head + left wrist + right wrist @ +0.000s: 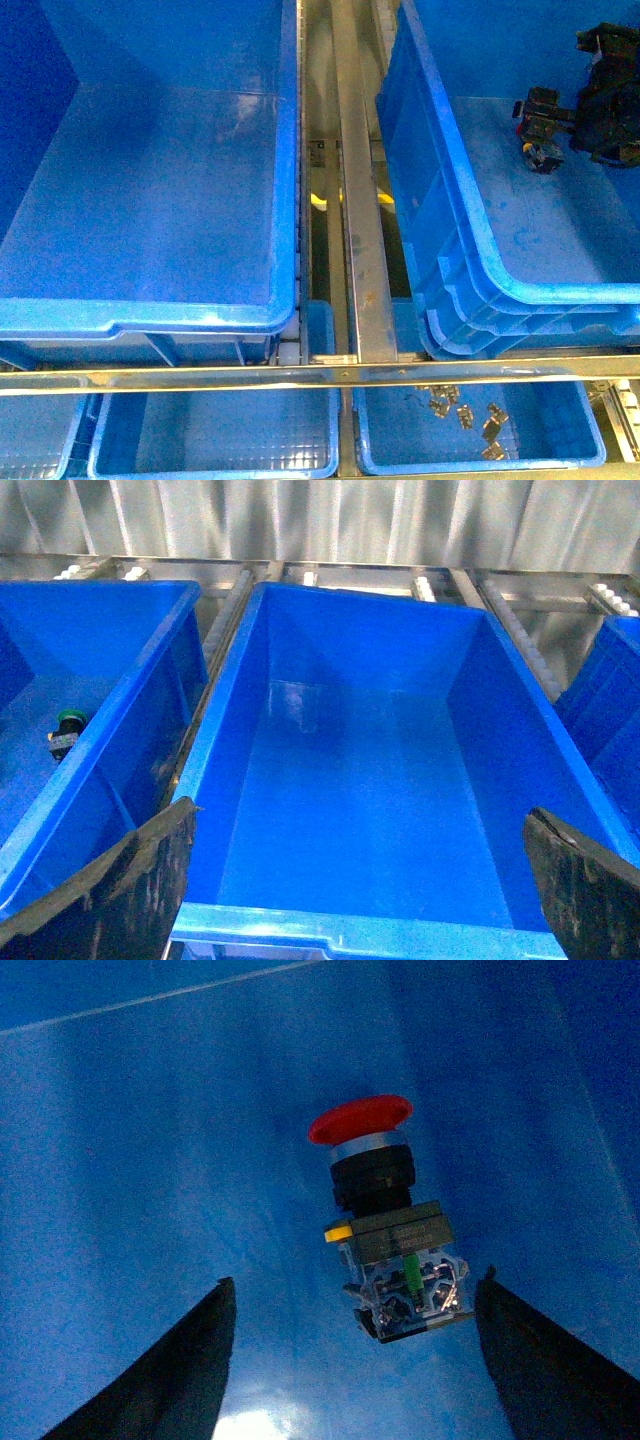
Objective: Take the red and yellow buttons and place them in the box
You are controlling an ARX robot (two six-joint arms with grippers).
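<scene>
The red push-button (372, 1120) lies on its side on the floor of the nested blue crate (470, 235), between the spread fingers of the right gripper (356, 1280), touching neither. Its body marking is illegible. The left gripper (362, 810), fingers spread and holding nothing, hangs over another blue crate (330, 935).

I'm seeing one red button (385, 1222) lying on its side on the floor of the box (425, 200): red mushroom cap, black body, clear-grey contact block. The deep blue box is sitting nested in another crate.
</scene>
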